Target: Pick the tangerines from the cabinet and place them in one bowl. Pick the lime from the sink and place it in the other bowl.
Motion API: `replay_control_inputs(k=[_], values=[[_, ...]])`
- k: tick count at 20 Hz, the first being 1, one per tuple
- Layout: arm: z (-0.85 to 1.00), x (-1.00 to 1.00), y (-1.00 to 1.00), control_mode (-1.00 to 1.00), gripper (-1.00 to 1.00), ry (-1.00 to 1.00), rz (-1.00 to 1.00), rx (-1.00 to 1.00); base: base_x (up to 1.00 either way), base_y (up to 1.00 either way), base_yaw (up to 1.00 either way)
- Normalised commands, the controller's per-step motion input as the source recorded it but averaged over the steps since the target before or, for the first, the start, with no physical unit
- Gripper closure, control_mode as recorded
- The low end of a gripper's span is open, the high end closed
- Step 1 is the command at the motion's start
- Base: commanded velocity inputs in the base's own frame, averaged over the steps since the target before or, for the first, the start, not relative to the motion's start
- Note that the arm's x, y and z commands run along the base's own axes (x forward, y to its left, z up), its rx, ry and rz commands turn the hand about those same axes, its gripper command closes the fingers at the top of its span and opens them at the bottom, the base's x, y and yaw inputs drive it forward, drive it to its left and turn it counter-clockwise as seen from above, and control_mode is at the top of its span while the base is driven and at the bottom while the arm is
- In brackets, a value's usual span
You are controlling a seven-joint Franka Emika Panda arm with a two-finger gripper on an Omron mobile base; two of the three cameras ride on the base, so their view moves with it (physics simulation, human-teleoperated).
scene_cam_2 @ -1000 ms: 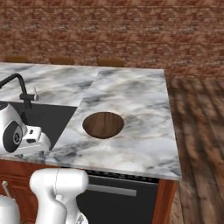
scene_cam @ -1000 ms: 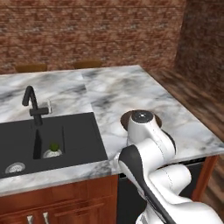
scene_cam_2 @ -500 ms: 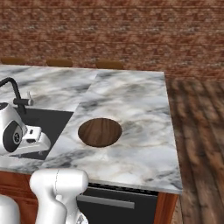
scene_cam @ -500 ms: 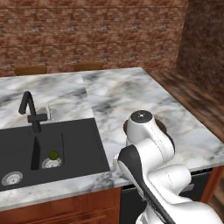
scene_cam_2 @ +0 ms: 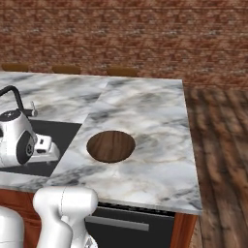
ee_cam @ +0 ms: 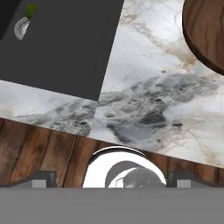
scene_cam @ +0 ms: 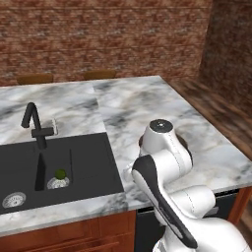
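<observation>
Since a second ago both base views have hardly shifted over the island: the sink (scene_cam: 54,167) sits in nearly the same place in the left base view and the dark brown bowl (scene_cam_2: 111,146) in nearly the same place in the right base view.

Starting at the tool, the gripper (ee_cam: 111,180) has its jaws spread as wide as they go and carries nothing. Its two dark tips stand far apart at 6 o'clock of the hand view, looking down over the wooden floor and the marble edge of the counter (scene_cam_2: 155,111). That wide stance suits a reach for a round fruit, judging by the task.

Next out, the arm is folded close above its base, elbow high, with the wrist tucked low near the counter's front edge.

Beyond it, the lime (scene_cam: 60,173) lies on the sink floor, beside the round steel drain (scene_cam: 13,200), at about 8 o'clock of the left base view; in the hand view it is a green speck at 11 o'clock. It rests loose in the basin, untouched. The faucet (scene_cam: 35,127) stands behind it. The brown bowl sits empty on the marble, well apart from the sink, ready to receive the lime.
</observation>
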Motion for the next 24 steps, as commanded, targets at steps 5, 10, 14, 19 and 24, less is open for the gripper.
replay_control_inputs(k=[5, 10, 14, 19, 24], values=[[-0.01, 0.26, 0.28, -1.0, -1.0, -0.09, 0.0, 0.1, 0.0, 0.0, 0.0], [0.0, 0.28, 0.31, -1.0, -1.0, -0.13, 0.0, 0.09, 0.0, 0.0, 0.0], [0.01, 0.12, 0.31, -1.0, -1.0, -0.12, 0.0, 0.06, 0.0, 0.0, 0.0], [0.22, 0.2, 0.35, -1.0, -1.0, -0.01, 0.0, 0.03, 0.0, 0.0, 0.0], [0.05, 0.05, 0.02, -1.0, -1.0, 0.02, 0.0, 0.0, 0.0, 0.0, 0.0]])
